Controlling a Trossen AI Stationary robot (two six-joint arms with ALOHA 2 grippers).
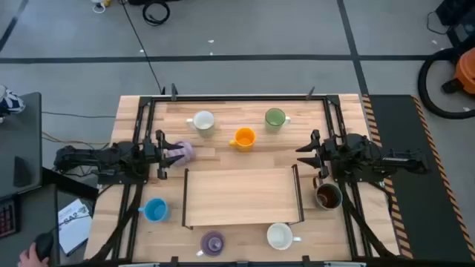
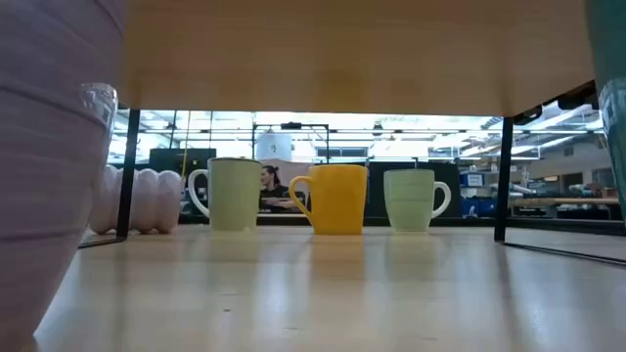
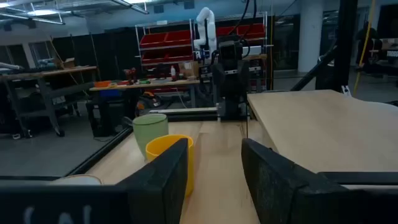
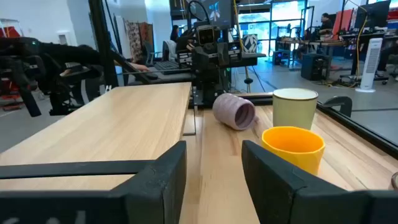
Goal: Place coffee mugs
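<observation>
1. High view shows the table (image 1: 133, 111) filling the middle of the frame, with a raised wooden shelf (image 1: 241, 196) at lower centre, the biggest thing on it.
2. Both arms come next in size. The left gripper (image 1: 161, 153) sits at centre left and the right gripper (image 1: 312, 150) at centre right, facing each other across the shelf. In each wrist view the two dark fingers stand spread with clear space between them, pinching nothing.
3. Smallest are the coffee mugs. Along the upper centre stand a white mug (image 1: 203, 122), an orange mug (image 1: 243, 138) and a green mug (image 1: 275, 118). A lavender mug (image 1: 182, 152) lies on its side just beside the left gripper.
4. Around the shelf stand a light blue mug (image 1: 154, 210) at lower left, a second lavender mug (image 1: 213, 242) and a second white mug (image 1: 280, 236) at the bottom, and a dark brown mug (image 1: 327, 196) at centre right.
5. Handling, as a judgement: the mugs look rigid, glazed and smooth, so probably slippery and liable to chip. A pinch over the rim wall seems surest; the tipped lavender mug may roll when touched.
</observation>
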